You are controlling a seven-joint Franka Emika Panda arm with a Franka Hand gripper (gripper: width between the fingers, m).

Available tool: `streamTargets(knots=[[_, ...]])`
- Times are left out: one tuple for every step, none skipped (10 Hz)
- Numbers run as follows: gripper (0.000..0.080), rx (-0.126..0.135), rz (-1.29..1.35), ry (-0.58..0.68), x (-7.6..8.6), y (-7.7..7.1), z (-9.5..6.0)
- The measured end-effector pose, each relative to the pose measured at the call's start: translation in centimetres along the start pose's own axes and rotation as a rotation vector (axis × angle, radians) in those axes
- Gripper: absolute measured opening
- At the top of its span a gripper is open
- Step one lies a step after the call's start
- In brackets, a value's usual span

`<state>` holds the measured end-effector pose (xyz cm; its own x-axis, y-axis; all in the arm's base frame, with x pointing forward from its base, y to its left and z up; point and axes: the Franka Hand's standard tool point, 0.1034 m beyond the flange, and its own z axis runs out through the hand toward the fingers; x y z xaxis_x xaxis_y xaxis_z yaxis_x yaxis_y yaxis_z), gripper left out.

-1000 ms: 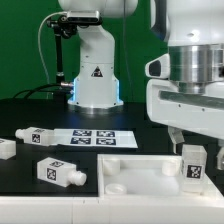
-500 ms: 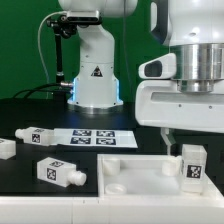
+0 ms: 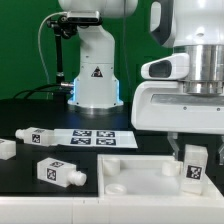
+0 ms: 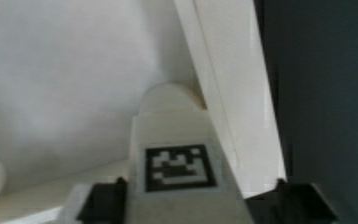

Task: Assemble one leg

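Note:
My gripper [image 3: 192, 157] is closing on a leg [image 3: 193, 168], a short white post with a black-and-white tag, which stands upright at the corner of the white square panel [image 3: 135, 172] on the exterior view's right. In the wrist view the leg [image 4: 179, 140] stands between my two dark fingers, with my gripper [image 4: 202, 205] closing on its sides and the panel [image 4: 69, 80] behind it. I cannot tell whether the leg's lower end sits in a socket.
Another leg [image 3: 60, 172] lies left of the panel and one more leg [image 3: 32, 135] lies farther back. A white part [image 3: 6, 148] shows at the left edge. The marker board [image 3: 92, 139] lies before the robot base [image 3: 95, 85].
The hand's body has shifted toward the exterior view's left above the leg, as if turning. The leg stays at the same spot on the panel.

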<state>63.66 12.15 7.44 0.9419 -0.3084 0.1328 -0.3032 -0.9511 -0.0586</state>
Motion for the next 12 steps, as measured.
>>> streamTargets(knots=[[0.0292, -0.004, 0.032, -0.001, 0.04, 0.30, 0.06], [0.0292, -0.006, 0.135, -0.001, 0.05, 0.34, 0.07], [0.0292, -0.009, 0.224, 0.001, 0.04, 0.35, 0.05], [0.0292, -0.011, 0.350, 0.001, -0.02, 0.35, 0.07], [0.0292, -0.008, 0.496, -0.008, -0.18, 0.36, 0.19], [0.0290, -0.005, 0.657, -0.026, -0.33, 0.23, 0.25], [0.0290, -0.005, 0.803, -0.044, -0.34, 0.02, 0.24], [0.0290, 0.014, 0.995, -0.067, -0.26, -0.12, 0.29], [0.0290, 0.032, 1.133, -0.080, -0.16, -0.20, 0.35], [0.0290, 0.033, 1.137, -0.080, -0.16, -0.17, 0.35], [0.0296, 0.033, 1.121, -0.080, -0.16, -0.17, 0.36], [0.0296, 0.033, 1.101, -0.079, -0.16, -0.17, 0.37]])
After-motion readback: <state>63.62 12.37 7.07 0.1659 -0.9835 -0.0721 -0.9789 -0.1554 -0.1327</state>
